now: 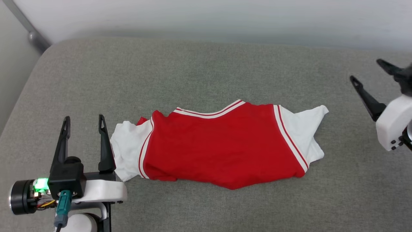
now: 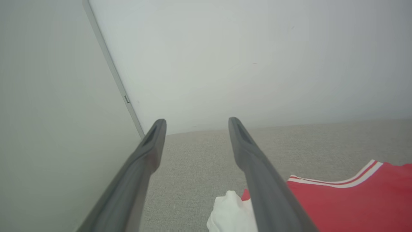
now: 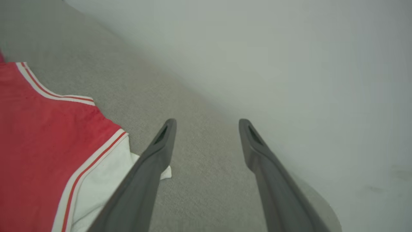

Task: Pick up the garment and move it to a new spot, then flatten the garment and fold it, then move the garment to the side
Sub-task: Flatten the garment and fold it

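Head view: the garment, a red jersey shirt, lies on the grey upholstered surface. Its long axis runs left to right, with a white sleeve at each end. The left gripper stands just beside the left sleeve. Its inner finger is at the sleeve's edge, and we cannot tell whether it touches. Its fingers are spread, with nothing between them. The right gripper is likewise spread and empty. It is well apart from the right sleeve, off to the right and farther back. The left arm is clearly the nearer.

Left wrist view: the shirt lies to the right of the fingers. A bunched white sleeve pokes out beside the right-hand finger, and the gap between the fingers shows bare grey fabric.

Right wrist view: the shirt lies to the left. The sleeve tip runs behind the left-hand finger, and the gap is bare again.

Our reading: either arm must come inward along the shirt's long axis to take an end.
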### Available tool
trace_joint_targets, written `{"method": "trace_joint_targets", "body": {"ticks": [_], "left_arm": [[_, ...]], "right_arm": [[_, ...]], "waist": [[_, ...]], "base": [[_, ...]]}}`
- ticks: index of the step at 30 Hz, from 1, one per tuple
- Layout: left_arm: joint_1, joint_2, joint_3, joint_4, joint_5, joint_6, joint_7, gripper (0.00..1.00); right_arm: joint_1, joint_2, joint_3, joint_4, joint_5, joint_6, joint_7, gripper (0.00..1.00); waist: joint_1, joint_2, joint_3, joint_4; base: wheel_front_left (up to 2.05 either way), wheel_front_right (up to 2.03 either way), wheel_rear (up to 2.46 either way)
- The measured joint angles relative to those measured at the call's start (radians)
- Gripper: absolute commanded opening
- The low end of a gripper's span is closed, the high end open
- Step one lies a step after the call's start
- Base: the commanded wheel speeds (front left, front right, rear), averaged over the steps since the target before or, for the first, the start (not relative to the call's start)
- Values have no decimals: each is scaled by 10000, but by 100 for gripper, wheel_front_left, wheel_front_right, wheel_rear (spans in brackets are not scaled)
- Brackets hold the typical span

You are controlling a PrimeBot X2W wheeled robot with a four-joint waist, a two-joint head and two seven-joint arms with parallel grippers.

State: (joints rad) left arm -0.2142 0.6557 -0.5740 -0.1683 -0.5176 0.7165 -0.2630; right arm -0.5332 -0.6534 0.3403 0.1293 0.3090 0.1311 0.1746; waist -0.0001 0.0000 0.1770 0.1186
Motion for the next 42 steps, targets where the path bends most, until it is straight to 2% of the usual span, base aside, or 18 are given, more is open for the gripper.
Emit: {"method": "trace_joint_targets", "body": {"ticks": [5, 9, 14, 20, 29, 30, 31, 38, 42], "left_arm": [[486, -934, 966, 0, 848, -579, 0, 100], [612, -1699, 1473, 123, 1404, -1191, 0, 100], [497, -2585, 1954, 297, 2040, -1912, 0, 100], [196, -3446, 2631, 500, 2644, -2759, -2, 100], [104, -4477, 3498, 794, 3371, -3708, 0, 100], [104, -4537, 3586, 834, 3430, -3791, 0, 100], [105, -4587, 3680, 884, 3496, -3877, 0, 100], [306, -4893, 4184, 1083, 3912, -4305, 0, 100], [519, -5070, 4334, 1143, 4075, -4525, 0, 100]], "right_arm": [[-1243, -1356, 2150, -291, 2006, 0, 2928, 100], [-2364, -1850, 3348, -382, 3097, 0, 4955, 100], [-3511, -2042, 4454, -174, 4057, 0, 6897, 100], [-4368, -2151, 5258, 422, 4387, 0, 7908, 100], [-4612, -2458, 6207, 711, 5003, 0, 7501, 100], [-4648, -2477, 6311, 725, 5051, 0, 7396, 41], [-4689, -2477, 6435, 725, 5064, 0, 7233, 0], [-5087, -2288, 7060, 934, 5200, 2, 5975, 0], [-5313, -2738, 7112, 798, 5568, 2, 5350, 0]], "waist": [[0, 0, 423, 151], [0, 0, 869, 304], [1, 0, 1498, 578], [1, 0, 2261, 962], [0, 0, 3013, 1352], [1, 0, 3008, 1335], [0, 0, 2980, 1306], [2, 0, 2540, 968], [1, 0, 2201, 785]], "base": [[0, 0, 0], [0, 0, 0], [0, 0, 0], [0, 0, 0], [0, 0, 0], [0, 0, 0], [0, 0, 0], [0, 0, 0], [0, 0, 0]]}}
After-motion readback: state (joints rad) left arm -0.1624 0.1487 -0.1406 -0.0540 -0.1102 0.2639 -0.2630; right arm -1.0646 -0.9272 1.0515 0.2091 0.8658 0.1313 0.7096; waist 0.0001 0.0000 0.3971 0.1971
